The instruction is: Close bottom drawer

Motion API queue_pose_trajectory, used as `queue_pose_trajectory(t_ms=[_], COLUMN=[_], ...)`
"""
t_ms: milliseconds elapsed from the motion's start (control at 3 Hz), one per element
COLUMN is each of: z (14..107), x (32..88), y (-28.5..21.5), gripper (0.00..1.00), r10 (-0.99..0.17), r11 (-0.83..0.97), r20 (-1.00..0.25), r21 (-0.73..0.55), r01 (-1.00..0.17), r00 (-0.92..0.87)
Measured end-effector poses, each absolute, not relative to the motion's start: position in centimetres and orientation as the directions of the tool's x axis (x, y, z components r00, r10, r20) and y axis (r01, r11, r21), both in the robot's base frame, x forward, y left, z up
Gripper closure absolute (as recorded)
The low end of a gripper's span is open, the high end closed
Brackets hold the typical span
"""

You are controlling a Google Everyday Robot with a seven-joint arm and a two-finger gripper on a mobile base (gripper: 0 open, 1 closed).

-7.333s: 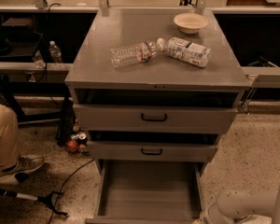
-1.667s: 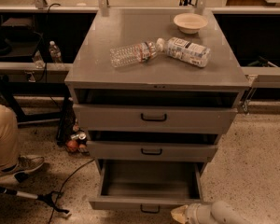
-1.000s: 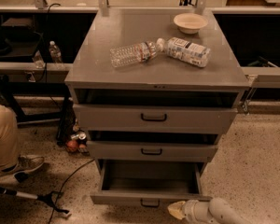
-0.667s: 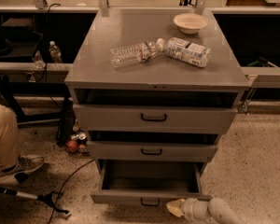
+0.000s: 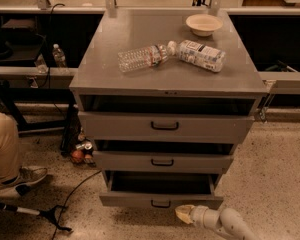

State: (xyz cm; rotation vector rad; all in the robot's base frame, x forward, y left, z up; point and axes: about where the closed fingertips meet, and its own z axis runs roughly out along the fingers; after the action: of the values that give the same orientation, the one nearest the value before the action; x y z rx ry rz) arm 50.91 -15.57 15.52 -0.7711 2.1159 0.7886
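Observation:
The bottom drawer of the grey metal cabinet stands partly open, its front panel with a small black handle pulled a short way out, its plain grey inside mostly in shadow. My gripper is at the end of the white arm at the bottom right. It sits just below and in front of the drawer's front panel, right of the handle, close to or touching the panel.
Two plastic bottles and a bowl lie on the cabinet top. The two upper drawers stand slightly open. A person's leg and shoe are at the left. A cable and small items lie on the floor.
The bottom drawer has slid inwards from far out to only partly open. My gripper has moved in towards the cabinet along with its front panel.

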Motion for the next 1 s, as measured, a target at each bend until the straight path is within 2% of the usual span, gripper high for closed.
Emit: queue_pose_trajectory(t_ms=[1000], z=[15.5], x=[53.4], y=[-16.0], gripper=[1.00], r10=[-0.274], r11=[0.634], r20=[-0.817], r21=[0.243], r01=[-0.734], r00=[-0.507])
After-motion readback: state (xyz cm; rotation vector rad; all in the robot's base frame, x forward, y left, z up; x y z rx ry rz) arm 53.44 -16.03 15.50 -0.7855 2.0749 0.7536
